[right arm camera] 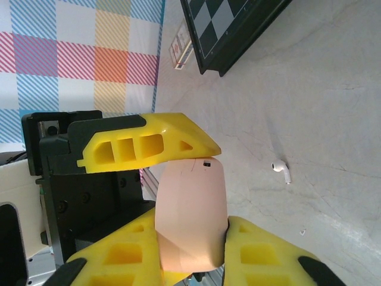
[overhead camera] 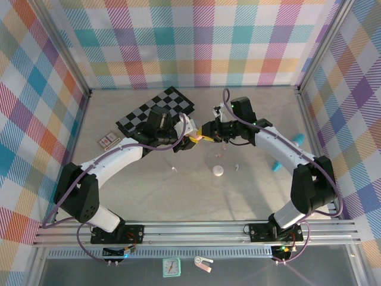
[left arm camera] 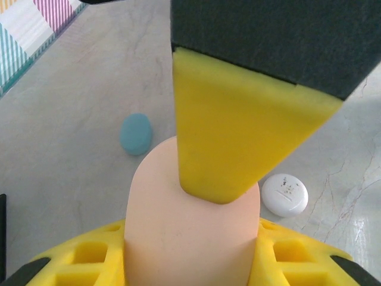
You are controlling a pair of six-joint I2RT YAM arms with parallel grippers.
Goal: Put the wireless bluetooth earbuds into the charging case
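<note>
Right wrist shows earbud (right arm camera: 281, 170); left wrist, past pink case (left arm camera: 190, 238), perhaps white case (left arm camera: 284, 195).

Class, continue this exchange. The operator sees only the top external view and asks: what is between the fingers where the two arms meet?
Observer: A pink case. The right wrist view shows it held between the fingers of the right gripper.
Operator: Does the left gripper hold it too?
Observer: Yes. In the left wrist view the case sits between the fingers of the left gripper.
Operator: Is any earbud loose nearby?
Observer: The right wrist view shows a white earbud lying on the table, apart from the case.
</note>
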